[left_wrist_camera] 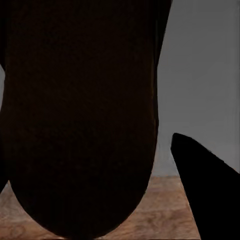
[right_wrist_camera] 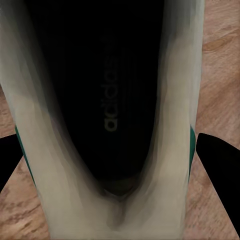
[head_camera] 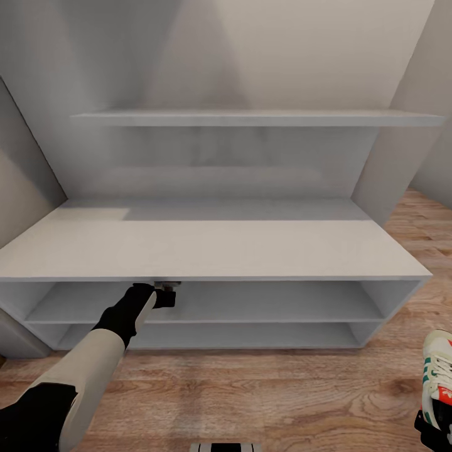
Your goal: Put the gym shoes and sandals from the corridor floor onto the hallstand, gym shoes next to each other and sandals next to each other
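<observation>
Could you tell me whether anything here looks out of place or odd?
Nothing looks damaged or spilled. One gym shoe hangs at the right gripper over the corridor floor, off the hallstand. The left gripper reaches under the hallstand's top, a dark rounded shape close before its camera.

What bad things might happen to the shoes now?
The left gripper sits right under the edge of the white-grey hallstand with a dark brown sandal; lifting could knock it loose. The white sneaker with green stripes, between the right gripper's fingers, hangs over the wood-plank floor and might slip.
</observation>
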You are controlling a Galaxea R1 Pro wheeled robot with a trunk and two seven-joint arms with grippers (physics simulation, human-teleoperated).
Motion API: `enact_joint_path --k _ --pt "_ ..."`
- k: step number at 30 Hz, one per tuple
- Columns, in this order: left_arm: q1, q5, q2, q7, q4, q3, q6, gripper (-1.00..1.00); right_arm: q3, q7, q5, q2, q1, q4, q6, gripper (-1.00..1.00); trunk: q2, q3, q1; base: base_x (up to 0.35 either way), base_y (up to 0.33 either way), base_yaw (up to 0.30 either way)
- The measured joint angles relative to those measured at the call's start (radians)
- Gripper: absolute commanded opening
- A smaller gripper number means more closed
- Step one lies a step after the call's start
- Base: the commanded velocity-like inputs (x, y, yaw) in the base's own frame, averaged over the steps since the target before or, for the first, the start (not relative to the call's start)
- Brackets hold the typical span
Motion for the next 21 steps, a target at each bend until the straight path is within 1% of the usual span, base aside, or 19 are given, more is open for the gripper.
enact_joint_path --k 5,6,8,21 --pt "0.0 0.0 0.001 0.0 0.001 0.001 0.0 1.0 0.0 0.0 0.0 0.0 0.0 0.0 0.0 -1.0 0.0 0.0 0.0 0.0 0.0 0.0" --pt "0.0 0.0 0.007 0.0 0.001 0.007 0.0 1.0 0.0 0.0 0.0 0.0 0.0 0.0 0.0 -1.0 0.0 0.0 0.0 -0.044 0.0 0.0" --pt "0.0 0.0 0.008 0.0 0.001 0.007 0.0 1.0 0.001 0.0 0.0 0.0 0.0 0.0 0.0 -1.0 0.0 0.0 0.0 -0.149 0.0 0.0" --pt "0.001 0.0 0.007 0.0 0.001 0.004 -0.001 1.0 0.001 0.0 0.0 0.0 0.0 0.0 0.0 -1.0 0.0 0.0 0.001 -0.311 0.0 0.0"
